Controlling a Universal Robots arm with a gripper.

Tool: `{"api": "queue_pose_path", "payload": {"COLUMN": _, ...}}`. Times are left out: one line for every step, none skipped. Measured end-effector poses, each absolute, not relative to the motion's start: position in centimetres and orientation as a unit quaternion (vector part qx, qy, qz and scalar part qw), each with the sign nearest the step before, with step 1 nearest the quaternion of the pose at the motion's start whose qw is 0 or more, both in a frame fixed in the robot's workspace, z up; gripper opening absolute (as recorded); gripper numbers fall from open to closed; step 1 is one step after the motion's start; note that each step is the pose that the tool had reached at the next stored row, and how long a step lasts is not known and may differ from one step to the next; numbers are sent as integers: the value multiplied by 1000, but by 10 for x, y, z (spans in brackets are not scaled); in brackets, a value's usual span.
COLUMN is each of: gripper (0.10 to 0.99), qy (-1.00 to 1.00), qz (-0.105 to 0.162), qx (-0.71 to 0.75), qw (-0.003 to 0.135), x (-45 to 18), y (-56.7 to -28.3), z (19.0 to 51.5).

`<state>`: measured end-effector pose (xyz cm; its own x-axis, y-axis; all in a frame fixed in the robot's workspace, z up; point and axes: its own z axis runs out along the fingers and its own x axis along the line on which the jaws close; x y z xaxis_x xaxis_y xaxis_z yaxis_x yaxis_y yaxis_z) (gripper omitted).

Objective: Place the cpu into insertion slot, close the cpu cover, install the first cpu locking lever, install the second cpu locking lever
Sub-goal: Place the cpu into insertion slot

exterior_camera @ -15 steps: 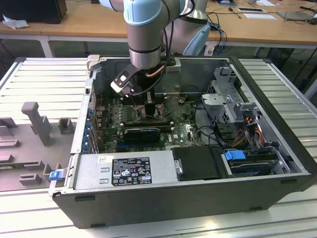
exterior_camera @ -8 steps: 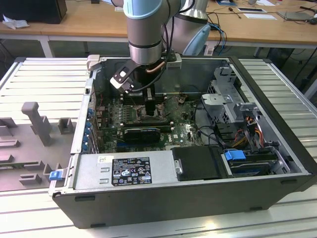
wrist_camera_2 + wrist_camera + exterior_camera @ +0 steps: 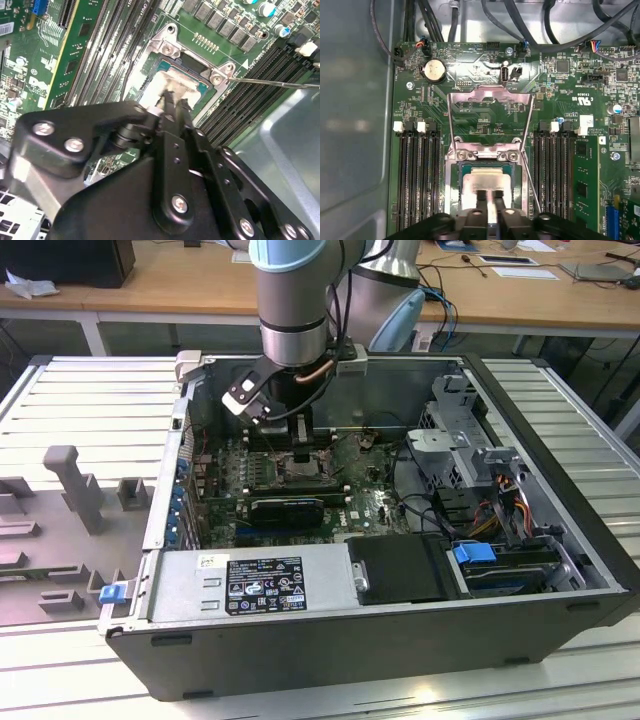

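Step one looks done or nearly so: cpu (image 3: 487,179) lies in the insertion slot (image 3: 460,170) under the end effector (image 3: 490,195), which is closed to a thin slit and grips nothing I can make out. Cpu cover (image 3: 490,95) is flipped open and both locking levers (image 3: 451,122) are swung free, so three steps remain. The open computer case (image 3: 560,540) sits on a slatted metal surface (image 3: 90,390), with wooden desks (image 3: 180,280) behind.

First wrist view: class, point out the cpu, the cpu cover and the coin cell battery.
cpu (image 3: 487,179): first wrist view, its silver face.
cpu cover (image 3: 490,94): first wrist view, its silvery end bar.
coin cell battery (image 3: 434,70): first wrist view, its round top.
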<state>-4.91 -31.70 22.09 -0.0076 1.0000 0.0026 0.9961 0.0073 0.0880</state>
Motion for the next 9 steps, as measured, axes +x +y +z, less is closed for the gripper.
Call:
{"api": "queue_pose_path", "payload": {"gripper": 153, "qy": 709, "qz": 32, "qx": 704, "qw": 30, "x": -49, "y": -317, "z": 221}}
{"api": "queue_pose_path", "payload": {"gripper": 106, "qy": 709, "qz": 31, "qx": 704, "qw": 31, "x": -49, "y": -317, "z": 222}}
{"api": "queue_pose_path", "payload": {"gripper": 106, "qy": 709, "qz": 31, "qx": 704, "qw": 31, "x": -49, "y": -317, "z": 223}}
{"api": "queue_pose_path", "payload": {"gripper": 106, "qy": 709, "qz": 31, "qx": 704, "qw": 31, "x": -49, "y": -317, "z": 223}}
{"api": "queue_pose_path", "payload": {"gripper": 106, "qy": 709, "qz": 31, "qx": 704, "qw": 31, "x": -49, "y": -317, "z": 225}}
{"api": "queue_pose_path", "payload": {"gripper": 106, "qy": 709, "qz": 31, "qx": 704, "qw": 31, "x": -49, "y": -317, "z": 226}}
{"api": "queue_pose_path", "payload": {"gripper": 106, "qy": 709, "qz": 31, "qx": 704, "qw": 31, "x": -49, "y": -317, "z": 227}}
{"api": "queue_pose_path", "payload": {"gripper": 106, "qy": 709, "qz": 31, "qx": 704, "qw": 31, "x": -49, "y": -317, "z": 228}}
{"api": "queue_pose_path", "payload": {"gripper": 106, "qy": 709, "qz": 31, "qx": 704, "qw": 31, "x": -49, "y": -317, "z": 228}}
